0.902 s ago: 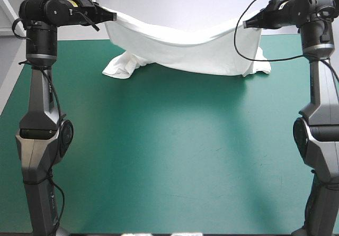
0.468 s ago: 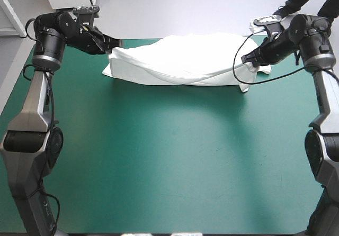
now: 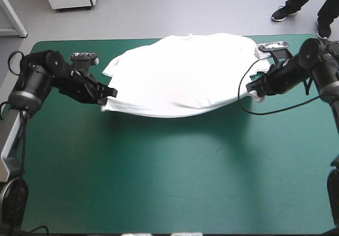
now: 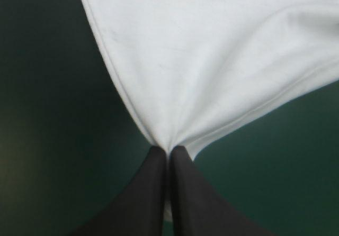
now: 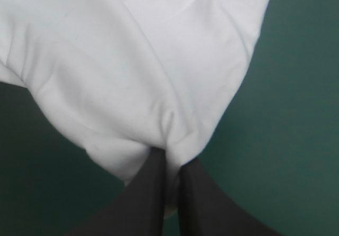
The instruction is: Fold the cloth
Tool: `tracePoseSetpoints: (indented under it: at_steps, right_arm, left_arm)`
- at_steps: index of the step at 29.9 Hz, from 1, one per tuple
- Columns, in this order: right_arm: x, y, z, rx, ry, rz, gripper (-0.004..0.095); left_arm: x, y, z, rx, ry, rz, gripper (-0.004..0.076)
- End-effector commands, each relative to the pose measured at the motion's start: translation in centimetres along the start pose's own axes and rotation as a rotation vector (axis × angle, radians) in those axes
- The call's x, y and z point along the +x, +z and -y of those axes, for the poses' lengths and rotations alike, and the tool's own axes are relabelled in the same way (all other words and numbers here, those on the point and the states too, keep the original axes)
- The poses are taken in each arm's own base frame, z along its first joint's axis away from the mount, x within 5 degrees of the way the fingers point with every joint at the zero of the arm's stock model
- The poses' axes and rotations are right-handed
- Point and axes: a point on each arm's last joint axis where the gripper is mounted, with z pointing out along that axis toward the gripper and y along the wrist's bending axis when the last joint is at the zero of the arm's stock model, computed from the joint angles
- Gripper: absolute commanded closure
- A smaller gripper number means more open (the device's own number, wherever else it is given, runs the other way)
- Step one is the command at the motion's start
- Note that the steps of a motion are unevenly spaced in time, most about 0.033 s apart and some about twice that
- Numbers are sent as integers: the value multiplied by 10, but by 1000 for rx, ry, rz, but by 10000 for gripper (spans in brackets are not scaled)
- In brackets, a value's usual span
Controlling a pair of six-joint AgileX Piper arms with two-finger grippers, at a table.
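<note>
- Across the far half of the teal-green bench (image 3: 159, 183) lies the white T-shirt (image 3: 180, 77), spread wide. It reaches close to the far edge and stays clear of the left and right edges.
- Its near edge runs in a shallow curve between my two end effectors and casts a shadow on the cover beneath. The near half of the bench is bare cover.
- One short sleeve (image 3: 113, 66) pokes out toward the far left corner. More white cloth bunches by my right wrist, toward the far right corner.
- My left end effector (image 3: 108, 94) is well above the bench near the left edge. Its black fingers are pinched together on the T-shirt's near left corner, and the hem fans out ahead of them.
- My right end effector (image 3: 253, 88) is raised near the right edge, clamped on a thick fold of the T-shirt at its near right corner.
</note>
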Motion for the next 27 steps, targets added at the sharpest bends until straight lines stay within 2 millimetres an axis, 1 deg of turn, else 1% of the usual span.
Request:
tracePoseSetpoints:
  at_steps: [1, 2, 6, 9, 12, 13, 16, 21, 24, 27]
  right_arm:
    - [32, -27, -10, 42, -11, 32, 925]
    - [41, -27, -12, 41, -9, 20, 925]
    - [91, -26, -29, 61, -53, -43, 925]
    - [129, -16, -40, 63, -91, -115, 925]
    - [162, -4, -42, 80, -67, -187, 925]
    - [169, -2, -42, 83, -68, -201, 925]
    - [185, 2, -43, 79, -64, -224, 925]
    - [196, 7, -42, 90, -67, -259, 925]
    - [200, 11, -42, 86, -65, -278, 925]
    - [207, 12, -41, 88, -64, -298, 925]
  left_arm:
    - [30, -27, 22, 46, 37, 42, 733]
    - [37, -27, 25, 50, 44, 34, 733]
    - [75, -22, 34, 48, 71, -25, 733]
    - [105, -15, 37, 48, 75, -69, 733]
    - [136, -3, 34, 54, 56, -129, 733]
    - [143, -1, 33, 54, 53, -139, 733]
    - [166, 6, 31, 53, 35, -171, 733]
    - [200, 18, 28, 54, 6, -238, 733]
    - [215, 22, 26, 51, -2, -253, 733]
    - [225, 24, 24, 35, 2, -274, 733]
